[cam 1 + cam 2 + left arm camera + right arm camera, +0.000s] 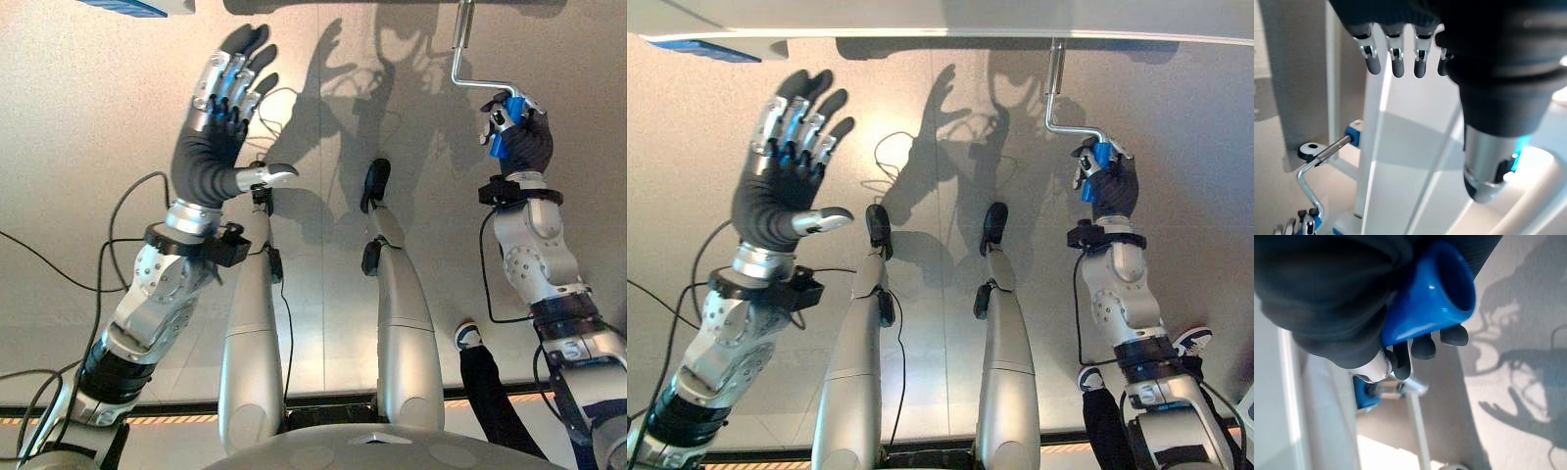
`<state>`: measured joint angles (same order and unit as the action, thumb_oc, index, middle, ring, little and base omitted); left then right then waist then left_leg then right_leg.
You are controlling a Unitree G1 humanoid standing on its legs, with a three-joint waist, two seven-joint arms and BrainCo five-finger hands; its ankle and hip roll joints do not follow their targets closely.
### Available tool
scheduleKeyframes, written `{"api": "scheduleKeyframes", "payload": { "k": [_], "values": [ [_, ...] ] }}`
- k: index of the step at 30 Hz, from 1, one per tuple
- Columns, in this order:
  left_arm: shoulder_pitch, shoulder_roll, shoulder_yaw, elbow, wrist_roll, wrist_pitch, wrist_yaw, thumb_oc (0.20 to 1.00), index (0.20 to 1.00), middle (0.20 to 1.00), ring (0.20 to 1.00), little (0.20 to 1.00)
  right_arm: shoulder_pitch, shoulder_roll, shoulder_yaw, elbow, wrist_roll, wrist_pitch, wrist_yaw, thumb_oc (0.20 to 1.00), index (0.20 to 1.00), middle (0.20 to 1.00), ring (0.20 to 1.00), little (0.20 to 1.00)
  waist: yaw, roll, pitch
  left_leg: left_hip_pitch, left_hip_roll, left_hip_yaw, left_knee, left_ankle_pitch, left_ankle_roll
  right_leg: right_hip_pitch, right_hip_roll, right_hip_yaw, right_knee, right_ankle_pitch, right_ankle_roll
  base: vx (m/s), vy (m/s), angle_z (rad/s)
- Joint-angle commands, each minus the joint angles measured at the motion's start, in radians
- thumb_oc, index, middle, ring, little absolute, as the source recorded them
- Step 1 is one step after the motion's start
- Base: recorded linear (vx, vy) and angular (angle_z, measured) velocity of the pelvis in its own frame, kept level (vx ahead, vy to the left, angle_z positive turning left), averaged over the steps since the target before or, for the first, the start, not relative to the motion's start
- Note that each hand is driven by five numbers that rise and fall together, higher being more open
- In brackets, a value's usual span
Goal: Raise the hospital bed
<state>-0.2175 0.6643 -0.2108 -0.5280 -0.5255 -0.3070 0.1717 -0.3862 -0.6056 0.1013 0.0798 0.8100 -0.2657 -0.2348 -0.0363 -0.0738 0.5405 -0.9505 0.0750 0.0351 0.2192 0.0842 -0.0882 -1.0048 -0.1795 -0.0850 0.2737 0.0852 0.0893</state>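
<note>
Blue crank grip clenched in right hand; left hand raised, fingers spread; best turned in smooth full circles, wrist aligned with crank

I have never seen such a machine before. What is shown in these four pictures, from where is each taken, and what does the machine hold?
This is a humanoid robot with two silver arms. Two pictures come from a stereo camera on its head, looking down at the floor; two come from cameras on its wrists. The right hand has its fingers curled round the blue grip of a bent metal crank, which runs up under the edge of the hospital bed. Turning such a crank probably raises the bed. The left hand is lifted with its fingers straight and holds nothing. By the robot's right arm, a person's shoe shows on the floor.
</note>
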Motion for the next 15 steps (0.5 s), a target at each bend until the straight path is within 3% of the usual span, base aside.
{"api": "scheduleKeyframes", "payload": {
  "k": [1,6,10,13,14,15],
  "values": [
    [0.058,0.044,0.071,-0.106,0.001,-0.042,-0.019,1.0,1.0,1.0,1.0,1.0,0.157,-0.061,-0.218,-0.189,0.11,-0.194,0.058,0.2,0.2,0.2,0.2,0.2,-0.043,-0.038,-0.021,0.039,0.013,-0.025,0.021,-0.036,-0.003,0.061,0.034,-0.033,0.016,-0.026,0.066,0.0,-0.023,0.04],
    [0.108,0.09,0.12,-0.13,-0.008,-0.039,-0.042,1.0,1.0,1.0,1.0,1.0,0.21,-0.083,-0.15,-0.358,0.224,-0.167,0.188,0.2,0.2,0.2,0.2,0.2,-0.043,-0.064,-0.021,0.053,0.014,-0.03,0.013,-0.03,-0.004,0.09,0.034,-0.046,0.002,-0.019,0.068,0.0,-0.006,0.01],
    [0.13,0.118,0.124,-0.128,-0.014,-0.041,-0.057,1.0,1.0,1.0,1.0,1.0,0.185,-0.149,-0.043,-0.428,0.295,-0.113,0.285,0.2,0.2,0.2,0.2,0.2,-0.028,-0.078,-0.021,0.065,0.015,-0.035,0.003,-0.022,-0.006,0.115,0.03,-0.061,-0.015,-0.012,0.07,0.0,-0.007,0.04],
    [0.122,0.121,0.113,-0.113,-0.009,-0.038,-0.06,1.0,1.0,1.0,1.0,1.0,0.107,-0.184,0.052,-0.428,0.319,-0.081,0.303,0.2,0.2,0.2,0.2,0.2,-0.012,-0.082,-0.021,0.068,0.015,-0.044,-0.002,-0.017,-0.007,0.127,0.027,-0.073,-0.021,-0.009,0.07,0.03,-0.013,0.03],
    [0.126,0.12,0.101,-0.106,-0.01,-0.041,-0.061,1.0,1.0,1.0,1.0,1.0,0.085,-0.189,0.099,-0.414,0.33,-0.07,0.307,0.2,0.2,0.2,0.2,0.2,0.001,-0.08,-0.021,0.1,0.016,-0.055,0.002,-0.049,-0.012,0.161,0.028,-0.071,-0.014,-0.039,0.078,0.01,-0.015,0.04],
    [0.112,0.118,0.103,-0.103,-0.012,-0.041,-0.059,1.0,1.0,1.0,1.0,1.0,0.024,-0.195,0.135,-0.409,0.337,-0.066,0.308,0.2,0.2,0.2,0.2,0.2,0.004,-0.08,-0.021,0.071,0.013,-0.05,-0.002,-0.016,-0.007,0.139,0.023,-0.083,-0.026,-0.01,0.07,0.07,-0.009,0.04]
  ]
}}
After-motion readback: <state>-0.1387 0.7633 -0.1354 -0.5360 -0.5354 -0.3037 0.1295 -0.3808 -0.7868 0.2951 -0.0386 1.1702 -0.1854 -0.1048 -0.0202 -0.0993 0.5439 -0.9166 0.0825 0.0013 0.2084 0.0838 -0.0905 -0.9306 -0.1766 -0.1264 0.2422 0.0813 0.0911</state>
